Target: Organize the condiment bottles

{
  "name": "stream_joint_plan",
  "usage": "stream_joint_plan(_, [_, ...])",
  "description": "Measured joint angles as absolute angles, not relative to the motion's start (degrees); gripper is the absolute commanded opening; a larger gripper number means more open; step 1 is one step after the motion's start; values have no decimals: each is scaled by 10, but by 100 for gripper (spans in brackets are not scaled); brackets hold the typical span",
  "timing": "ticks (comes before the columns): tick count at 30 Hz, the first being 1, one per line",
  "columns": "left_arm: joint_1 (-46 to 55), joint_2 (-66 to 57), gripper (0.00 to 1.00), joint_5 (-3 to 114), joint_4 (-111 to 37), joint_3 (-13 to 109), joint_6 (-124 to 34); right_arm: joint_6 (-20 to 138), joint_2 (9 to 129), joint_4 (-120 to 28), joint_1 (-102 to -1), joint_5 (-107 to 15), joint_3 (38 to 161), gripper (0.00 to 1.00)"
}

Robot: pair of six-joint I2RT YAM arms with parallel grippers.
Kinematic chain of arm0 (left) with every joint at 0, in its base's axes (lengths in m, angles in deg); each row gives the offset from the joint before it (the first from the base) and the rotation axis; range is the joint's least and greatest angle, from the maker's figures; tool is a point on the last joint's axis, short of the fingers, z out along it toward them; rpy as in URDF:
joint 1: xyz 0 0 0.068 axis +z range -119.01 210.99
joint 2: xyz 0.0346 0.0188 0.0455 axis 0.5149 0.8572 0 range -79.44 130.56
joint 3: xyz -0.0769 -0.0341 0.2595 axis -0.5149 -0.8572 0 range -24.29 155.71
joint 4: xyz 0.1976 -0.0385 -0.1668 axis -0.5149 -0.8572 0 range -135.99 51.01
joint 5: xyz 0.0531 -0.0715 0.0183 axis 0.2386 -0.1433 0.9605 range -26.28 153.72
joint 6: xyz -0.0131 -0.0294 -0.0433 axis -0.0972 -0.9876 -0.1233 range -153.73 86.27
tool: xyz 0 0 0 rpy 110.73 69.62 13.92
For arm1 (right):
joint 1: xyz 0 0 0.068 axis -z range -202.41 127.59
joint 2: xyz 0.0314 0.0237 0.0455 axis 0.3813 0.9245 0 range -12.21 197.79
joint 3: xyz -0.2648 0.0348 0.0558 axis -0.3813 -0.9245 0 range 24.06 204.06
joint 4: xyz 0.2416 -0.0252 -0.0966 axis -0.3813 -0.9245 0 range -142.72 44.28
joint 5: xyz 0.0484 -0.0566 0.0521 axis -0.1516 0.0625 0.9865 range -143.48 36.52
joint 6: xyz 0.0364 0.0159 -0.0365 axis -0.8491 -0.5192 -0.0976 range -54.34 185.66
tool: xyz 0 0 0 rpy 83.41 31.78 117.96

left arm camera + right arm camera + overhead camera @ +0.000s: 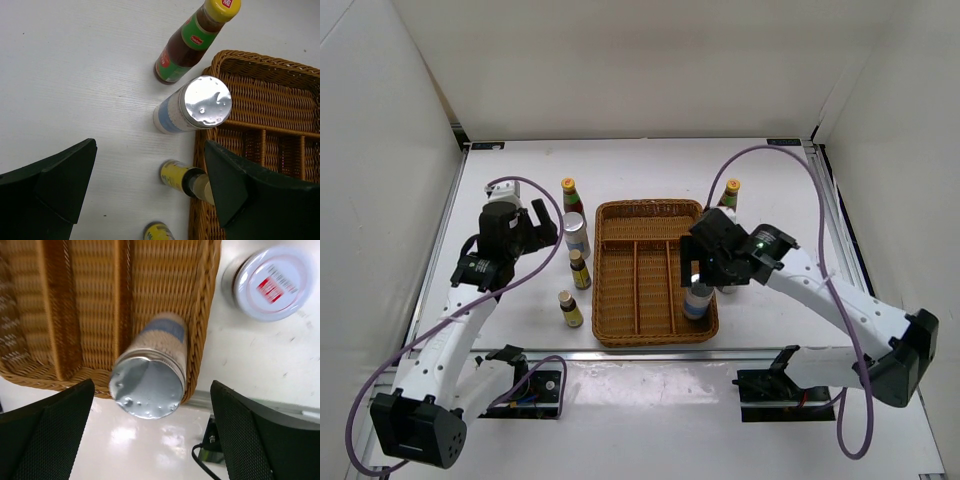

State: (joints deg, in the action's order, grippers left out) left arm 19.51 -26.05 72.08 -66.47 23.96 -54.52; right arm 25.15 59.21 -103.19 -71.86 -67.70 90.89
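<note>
Silver-lidded jar (150, 385): right pincer (700, 268) hangs wide open directly over it, gripping nothing. The jar looks upright, long axis vertical, in the near right corner of the wicker tray (650, 207). Left pincer (150, 172) is also open and empty. A second jar (197, 107) stands just ahead of it on the tabletop (75, 75), just beside the tray's left rim. Left arm is nearer, so probably its pick.

A robot lab test cell: plain white walls (620, 60) box in a white table (770, 190), purple cables (765, 148) trailing.
</note>
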Motion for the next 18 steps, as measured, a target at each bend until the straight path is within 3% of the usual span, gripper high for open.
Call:
stream_joint_plan(8, [195, -186, 99, 676, -672, 289, -535, 278, 554, -1042, -720, -765, 988, 100])
stream_joint_plan(18, [175, -4, 99, 643, -660, 375, -520, 297, 515, -1048, -720, -789, 972, 100])
